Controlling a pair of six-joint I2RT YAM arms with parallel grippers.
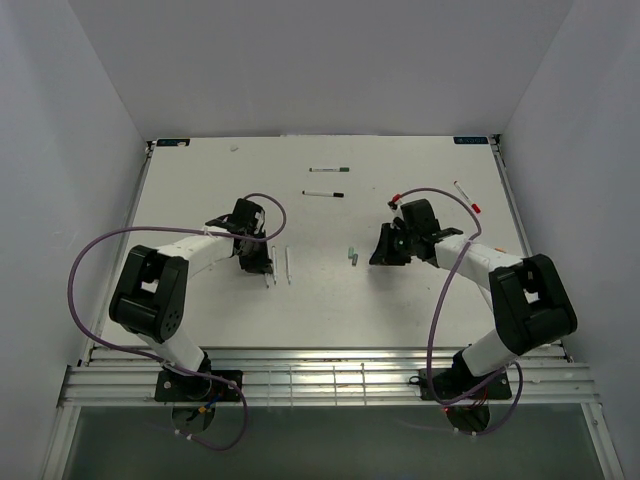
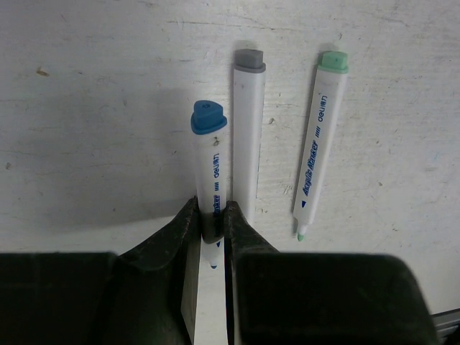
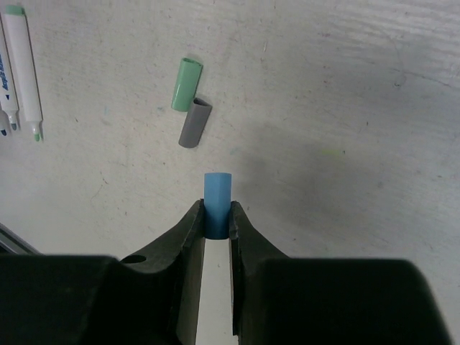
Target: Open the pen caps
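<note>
My left gripper (image 2: 213, 215) is shut on a white marker pen with a blue end (image 2: 211, 162); its blue tip is bare between the jaws. Beside it on the table lie an uncapped grey-ended pen (image 2: 248, 136) and an uncapped green pen (image 2: 320, 144). My right gripper (image 3: 216, 215) is shut on a loose blue cap (image 3: 217, 192) just above the table. A green cap (image 3: 186, 84) and a grey cap (image 3: 195, 123) lie side by side ahead of it. In the top view the left gripper (image 1: 256, 262) and right gripper (image 1: 383, 252) are apart, with the loose caps (image 1: 352, 256) between them.
Capped pens lie at the back of the table: a green-capped one (image 1: 330, 169), a black-capped one (image 1: 323, 193) and a red-capped one (image 1: 466, 195) at the right. White walls enclose the table (image 1: 200, 190) on three sides.
</note>
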